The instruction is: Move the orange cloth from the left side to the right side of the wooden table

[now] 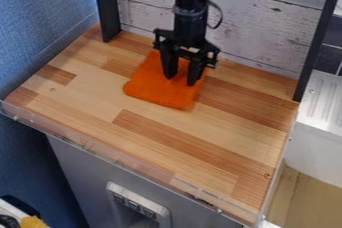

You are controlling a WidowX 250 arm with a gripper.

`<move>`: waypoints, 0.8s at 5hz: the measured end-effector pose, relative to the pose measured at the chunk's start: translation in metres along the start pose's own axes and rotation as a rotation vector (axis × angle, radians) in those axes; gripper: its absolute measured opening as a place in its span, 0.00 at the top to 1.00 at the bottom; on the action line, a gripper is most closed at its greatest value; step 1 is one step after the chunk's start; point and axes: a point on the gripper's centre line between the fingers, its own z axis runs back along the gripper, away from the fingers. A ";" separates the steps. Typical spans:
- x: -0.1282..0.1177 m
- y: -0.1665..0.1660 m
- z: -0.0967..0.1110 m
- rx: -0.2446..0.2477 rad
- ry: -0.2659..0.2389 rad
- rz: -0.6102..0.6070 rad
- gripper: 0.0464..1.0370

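The black gripper (182, 78) hangs pointing down over an orange cloth (159, 90), its two fingers parted with a gap between them. Orange fabric is visible between and around the fingers, and nothing is seen held. The fingertips are at or just above the cloth; whether they touch it I cannot tell. The cloth lies flat, roughly square, on the back left part of the wooden tabletop (200, 137). The gripper covers part of its right side.
A whitewashed plank wall (267, 27) stands behind the table, with black posts (309, 42) at both back corners. Along the front edge runs a low clear strip (100, 153). A blue wall is on the left and a white unit (320, 137) on the right.
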 end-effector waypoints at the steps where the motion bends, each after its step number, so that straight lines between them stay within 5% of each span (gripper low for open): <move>1: -0.018 -0.020 0.020 0.002 -0.017 0.006 0.04; 4: -0.068 -0.079 0.065 -0.021 -0.073 0.013 0.04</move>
